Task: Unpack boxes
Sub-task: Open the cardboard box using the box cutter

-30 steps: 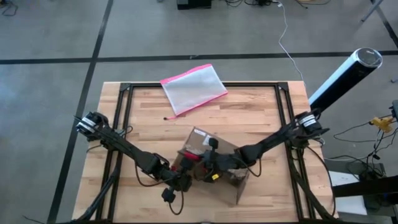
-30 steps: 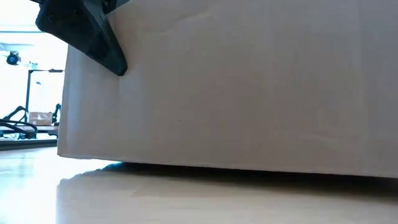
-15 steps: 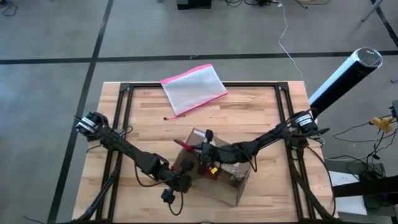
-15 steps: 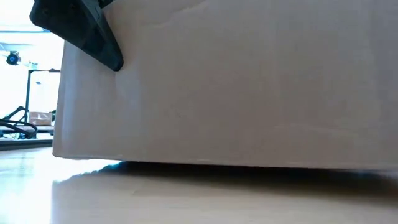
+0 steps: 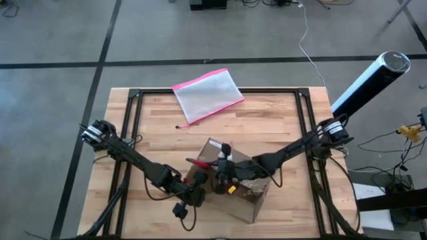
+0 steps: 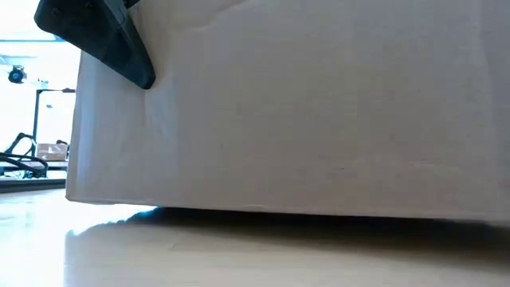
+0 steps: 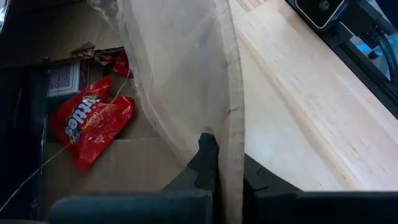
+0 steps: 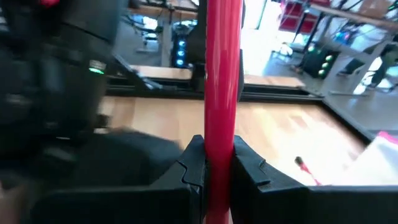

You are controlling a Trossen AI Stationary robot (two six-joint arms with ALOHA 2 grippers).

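The brown cardboard box (image 5: 252,199) stands open near the table's front edge, and its side wall (image 6: 303,119) fills the low view. Inside it lie a red candy bag (image 7: 87,127) and a card pack (image 7: 62,78). My left gripper (image 5: 195,192) is at the box's left side, shut on a flap. My right gripper (image 5: 223,165) hangs over the box's far left part, shut on a long red item (image 5: 196,162). My left gripper pinches the raised flap's free edge (image 7: 231,134) between its two fingers; clear tape film hangs from that flap. The flap stands on edge, still joined to the box, which rests on the table. My right gripper pinches the long red item (image 8: 221,118) between its two fingers, which lie across it. The item is clear of the box and sticks out toward the table's left.
A pink-edged translucent pouch (image 5: 207,94) lies at the table's far edge, partly over the black frame rail (image 5: 220,91). A small red bit (image 5: 179,127) lies on the wood between pouch and box. A dark tube (image 5: 368,82) stands beyond the right corner.
My right gripper has risen from the box opening with the long red item, going toward the table's far edge, then settled back slightly. The red item now shows clear above the box's left part. My left gripper has kept the flap.
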